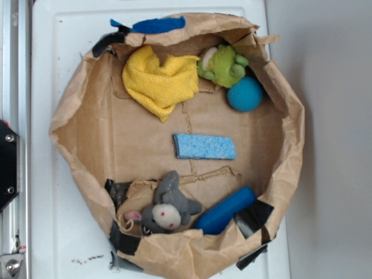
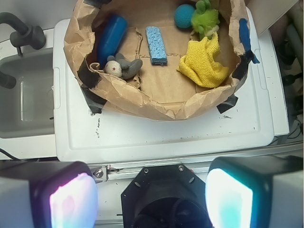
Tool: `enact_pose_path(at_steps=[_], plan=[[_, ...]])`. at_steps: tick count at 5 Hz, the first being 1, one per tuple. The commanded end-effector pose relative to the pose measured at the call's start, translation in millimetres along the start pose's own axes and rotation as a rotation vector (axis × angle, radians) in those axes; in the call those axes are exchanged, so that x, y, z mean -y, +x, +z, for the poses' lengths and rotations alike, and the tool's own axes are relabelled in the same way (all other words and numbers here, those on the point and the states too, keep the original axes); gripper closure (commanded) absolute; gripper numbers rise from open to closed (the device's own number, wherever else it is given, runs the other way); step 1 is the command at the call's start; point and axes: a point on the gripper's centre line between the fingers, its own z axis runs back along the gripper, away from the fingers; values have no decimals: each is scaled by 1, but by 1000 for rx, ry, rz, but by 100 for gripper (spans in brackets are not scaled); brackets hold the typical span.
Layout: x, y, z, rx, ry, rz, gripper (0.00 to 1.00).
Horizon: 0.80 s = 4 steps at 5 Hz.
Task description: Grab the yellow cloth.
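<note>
Cloth: yellow cloth [image 1: 160, 81] lies bunched against the paper nest's [image 1: 93, 133] back wall, probably heaped loose, folds offering an easy pinch.
Gripper: gripper [image 2: 151, 197] hangs released, fingers spread wide, well outside the nest, holding nothing.
Neighbours: green frog [image 1: 223, 64] touches the cloth's edge; teal ball [image 1: 244, 94] beside the frog; blue sponge [image 1: 204, 146] mid-nest, apart.
Obstacles: nest's raised rim and the frog crowd the approach.

Even, bright room light in both views, soft shadows only under the brown paper wall [image 1: 273, 174]. Along the wrist view's bottom edge, two blurred fingers [image 2: 71, 199] glow pink and cyan.
</note>
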Motion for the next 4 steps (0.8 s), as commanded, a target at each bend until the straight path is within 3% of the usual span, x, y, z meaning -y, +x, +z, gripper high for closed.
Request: enact_pose_path(at_steps=[1, 2, 3, 4], plan=[[0, 0, 0, 0, 0, 0, 0], [1, 50, -5, 20, 20, 92, 0], [-8, 63, -6, 52, 23, 140, 0], [-13, 69, -12, 96, 47, 57, 0]])
